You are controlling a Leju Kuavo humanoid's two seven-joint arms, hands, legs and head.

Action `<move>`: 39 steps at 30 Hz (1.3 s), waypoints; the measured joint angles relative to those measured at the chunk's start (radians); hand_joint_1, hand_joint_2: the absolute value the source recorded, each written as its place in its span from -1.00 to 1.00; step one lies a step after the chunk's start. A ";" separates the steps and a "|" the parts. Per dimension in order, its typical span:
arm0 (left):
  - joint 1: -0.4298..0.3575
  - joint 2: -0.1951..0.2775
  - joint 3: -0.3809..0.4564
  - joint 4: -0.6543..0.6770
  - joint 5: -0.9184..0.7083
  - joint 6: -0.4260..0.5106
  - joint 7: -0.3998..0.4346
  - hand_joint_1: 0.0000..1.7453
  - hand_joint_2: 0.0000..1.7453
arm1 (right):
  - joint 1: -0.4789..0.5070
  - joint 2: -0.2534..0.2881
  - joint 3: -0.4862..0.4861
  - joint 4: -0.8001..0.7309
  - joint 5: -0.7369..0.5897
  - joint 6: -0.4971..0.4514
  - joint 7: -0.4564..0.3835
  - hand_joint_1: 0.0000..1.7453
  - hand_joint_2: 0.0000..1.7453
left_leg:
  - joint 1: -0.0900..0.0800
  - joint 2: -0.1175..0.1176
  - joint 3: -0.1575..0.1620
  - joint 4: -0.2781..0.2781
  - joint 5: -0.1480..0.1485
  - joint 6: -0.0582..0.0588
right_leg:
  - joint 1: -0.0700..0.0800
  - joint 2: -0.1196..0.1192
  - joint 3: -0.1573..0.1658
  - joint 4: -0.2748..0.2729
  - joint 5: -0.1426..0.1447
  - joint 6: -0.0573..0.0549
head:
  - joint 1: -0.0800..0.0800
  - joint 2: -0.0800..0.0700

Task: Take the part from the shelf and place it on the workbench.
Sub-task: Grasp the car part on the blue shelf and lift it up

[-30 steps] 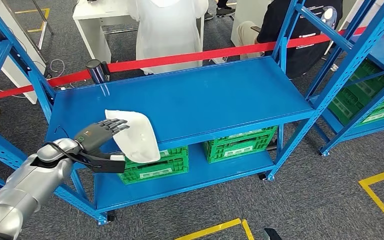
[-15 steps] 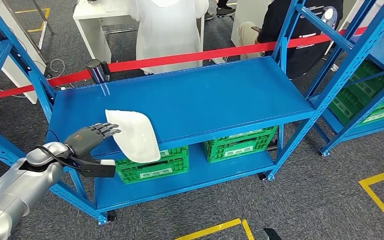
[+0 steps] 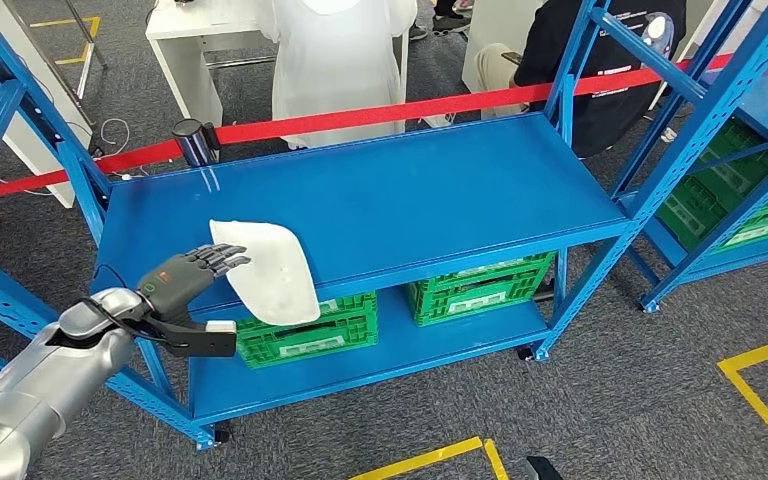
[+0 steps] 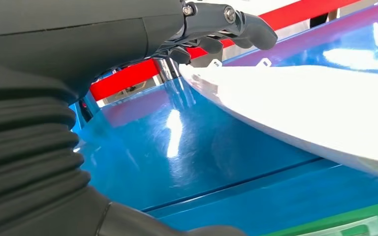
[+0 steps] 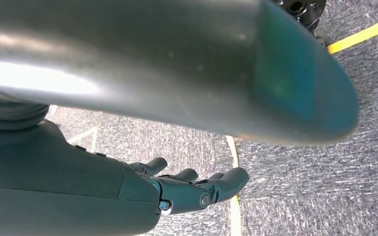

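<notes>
Edging back toward the white part (image 3: 268, 270), left hand (image 3: 182, 279) open, fingers spread, holding nothing

Glossy white plastic part (image 3: 268, 268) on glossy blue metal shelf (image 3: 410, 190).

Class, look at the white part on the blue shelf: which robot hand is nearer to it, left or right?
Left. The left robot hand is right beside the white part on the blue shelf, fingers at its edge. The right robot hand hangs over the carpet, away from it.

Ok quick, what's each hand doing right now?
Left hand: open, fingers over the white part's edge, not gripping.
Right hand: open, empty, hanging above the floor.
</notes>
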 joint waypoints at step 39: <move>0.106 -0.263 -0.005 0.044 0.070 0.123 0.030 1.00 1.00 | -0.002 0.000 -0.017 0.000 -0.007 -0.013 0.005 -1.00 -1.00 | 0.000 0.000 -0.001 0.000 0.000 0.001 | 0.000 0.000 0.000 0.000 0.000 0.000 | 0.000 0.000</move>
